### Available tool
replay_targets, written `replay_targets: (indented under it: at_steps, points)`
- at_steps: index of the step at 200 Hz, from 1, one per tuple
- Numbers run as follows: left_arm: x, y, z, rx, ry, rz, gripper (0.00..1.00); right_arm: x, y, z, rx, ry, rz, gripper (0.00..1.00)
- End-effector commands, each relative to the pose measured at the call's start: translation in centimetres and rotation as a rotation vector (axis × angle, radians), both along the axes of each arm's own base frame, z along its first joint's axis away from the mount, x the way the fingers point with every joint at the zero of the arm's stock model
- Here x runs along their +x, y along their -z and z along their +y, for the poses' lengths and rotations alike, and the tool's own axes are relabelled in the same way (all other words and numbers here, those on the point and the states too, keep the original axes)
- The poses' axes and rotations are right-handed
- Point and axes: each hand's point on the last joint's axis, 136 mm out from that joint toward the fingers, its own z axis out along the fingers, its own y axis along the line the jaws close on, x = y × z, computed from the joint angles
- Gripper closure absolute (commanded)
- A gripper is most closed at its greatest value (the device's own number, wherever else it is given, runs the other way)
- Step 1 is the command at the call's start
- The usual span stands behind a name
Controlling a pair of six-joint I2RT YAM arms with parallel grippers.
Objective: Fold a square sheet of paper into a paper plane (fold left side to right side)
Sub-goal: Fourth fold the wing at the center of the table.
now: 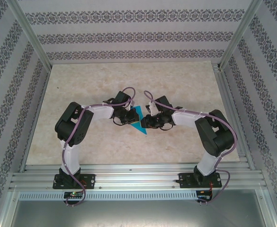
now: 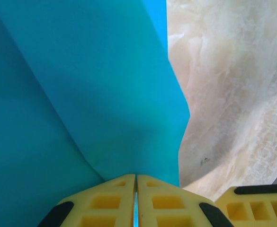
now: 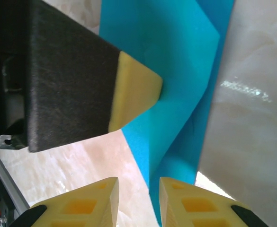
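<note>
Both arms are bending at elbows pushed outward, and their forearms are angling in toward the middle of the table so that the wrists are facing each other. The left gripper and the right gripper are sitting close together on either side of the paper, which is lying between them as a narrow cyan shape with its point toward the bases.

From the left wrist, the left gripper is pinching the paper: its yellow fingers are pressing together with only a thin cyan line between them. The sheet is rising away from them in a soft curve, with a crease running up to the left. The pale table is showing to the right.

From the right wrist, the right gripper is standing with its fingers apart. The folded edge of the paper is running down into that gap, close against the right-hand finger, and no squeeze on it is showing. Above, a black-backed left finger with a yellow tip is touching the sheet.
</note>
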Motion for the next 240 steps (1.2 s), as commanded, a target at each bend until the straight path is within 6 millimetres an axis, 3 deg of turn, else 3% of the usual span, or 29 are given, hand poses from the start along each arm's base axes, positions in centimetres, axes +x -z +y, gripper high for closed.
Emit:
replay_targets:
  at_steps: [1,97,142,200,240]
  points:
    - [0.6,-0.1,-0.4,0.002,-0.005,-0.031,0.89,0.7,0.3,0.5,-0.005,0.01,-0.023,0.72]
    - [0.6,-0.2,-0.4,0.007,-0.003,-0.032,0.89,0.5,1.2,0.8,-0.031,-0.013,-0.003,0.8]
    - [0.5,-0.1,-0.3,0.012,0.0,-0.032,0.89,0.5,2.0,0.5,-0.006,-0.008,0.048,0.95]
    - [0.5,-0.3,-0.1,0.025,0.001,-0.041,0.89,0.8,1.9,-0.2,0.051,0.002,0.074,1.0]
    - [0.2,-1.9,0.4,0.022,0.006,-0.082,0.79,0.7,1.9,-0.1,0.075,-0.008,0.088,1.0]
